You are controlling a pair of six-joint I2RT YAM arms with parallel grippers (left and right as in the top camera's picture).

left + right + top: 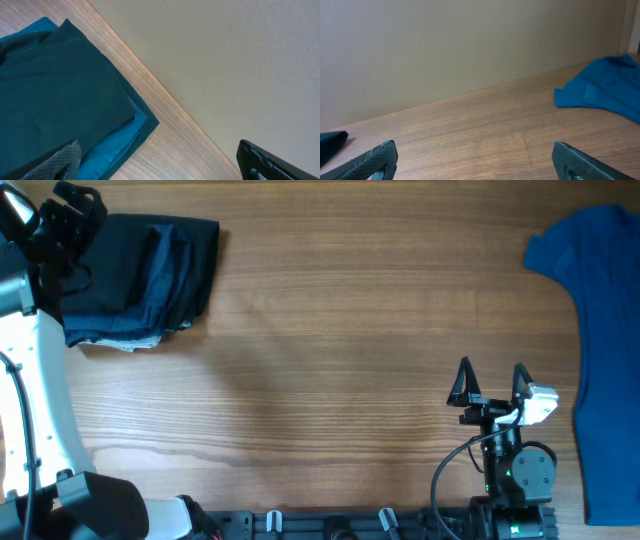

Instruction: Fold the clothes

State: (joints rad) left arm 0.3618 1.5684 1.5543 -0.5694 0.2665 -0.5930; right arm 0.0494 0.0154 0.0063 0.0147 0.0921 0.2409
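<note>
A folded stack of dark clothes [140, 275] lies at the table's far left, a black or navy piece on top with blue layers under it. In the left wrist view the stack [55, 95] fills the left side. My left gripper [157, 165] is open and empty, over the stack's far edge; overhead it sits at the top left corner [70, 210]. A bright blue garment [600, 330] lies unfolded at the far right; it also shows in the right wrist view [605, 87]. My right gripper [492, 380] is open and empty near the front edge, left of the blue garment.
Bare wood table [340, 330] spans the middle between the two garments. The left arm's white body [40, 410] runs along the left edge. A plain wall [445, 45] stands behind the table's far edge.
</note>
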